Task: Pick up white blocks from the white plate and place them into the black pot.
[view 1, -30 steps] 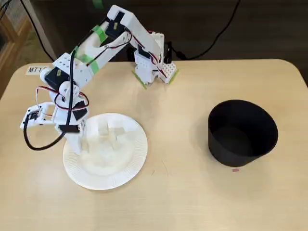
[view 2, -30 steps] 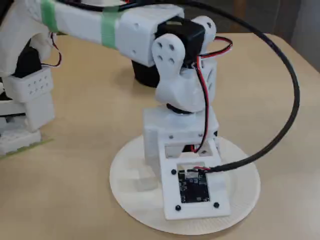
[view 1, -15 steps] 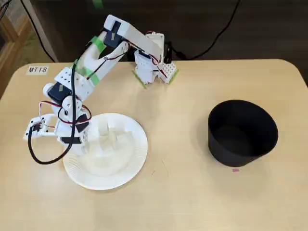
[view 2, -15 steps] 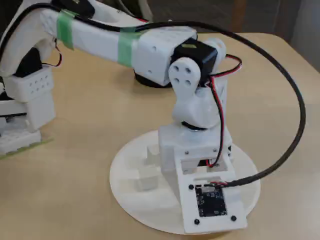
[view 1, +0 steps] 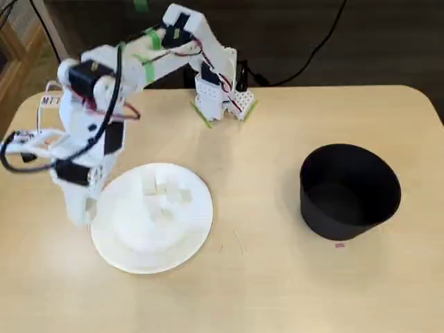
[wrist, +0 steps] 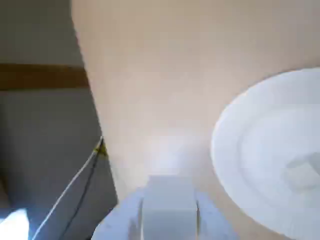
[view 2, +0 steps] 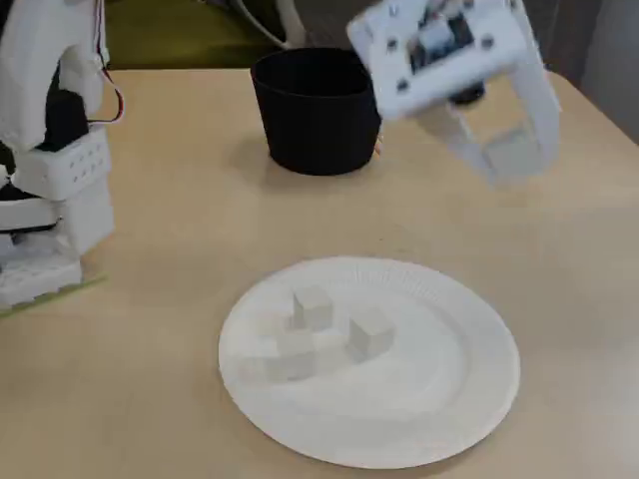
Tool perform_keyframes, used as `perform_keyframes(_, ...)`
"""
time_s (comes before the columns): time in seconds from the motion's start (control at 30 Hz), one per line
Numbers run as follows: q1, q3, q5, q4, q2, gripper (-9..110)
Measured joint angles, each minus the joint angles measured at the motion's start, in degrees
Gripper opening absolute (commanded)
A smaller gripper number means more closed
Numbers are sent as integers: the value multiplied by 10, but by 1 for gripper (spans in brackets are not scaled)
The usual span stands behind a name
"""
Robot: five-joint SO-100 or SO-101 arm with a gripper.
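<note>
My gripper (view 2: pixel 513 168) hangs in the air, shut on one white block (view 2: pixel 512 152). In the wrist view that block (wrist: pixel 169 202) sits between the two fingers over bare table. From above in a fixed view, the gripper (view 1: pixel 80 207) is just off the left edge of the white plate (view 1: pixel 139 260). Three more white blocks (view 2: pixel 312 307) lie close together on the plate (view 2: pixel 429 384), behind its middle. The black pot (view 1: pixel 350 191) stands upright far to the right, well apart from the gripper; the other fixed view shows the pot (view 2: pixel 315 110) behind the plate.
The arm's white base (view 1: pixel 218 97) is mounted at the table's back edge, with cables trailing behind it. The table's left edge (wrist: pixel 95 150) runs close to the gripper. A small pink mark (view 1: pixel 339 245) lies in front of the pot.
The gripper was down on the plate among the blocks. It has risen with one block and swung off the plate's left edge.
</note>
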Motion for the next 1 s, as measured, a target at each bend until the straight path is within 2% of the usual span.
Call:
perform_keyframes(0.1, -101, 2, 40, 47, 80, -2)
perform_keyframes(0.2, -241, 63, 95, 37, 173, -2)
perform_keyframes(0.37, -472, 310, 181, -96, 355, -2)
perform_keyframes(0.5, -599, 502, 207, -218, 399, -2)
perform_keyframes(0.6, -635, 587, 208, -303, 391, -2)
perform_keyframes(0.83, -638, 608, 192, -384, 329, -2)
perform_keyframes(1.0, -638, 608, 192, -396, 311, 19)
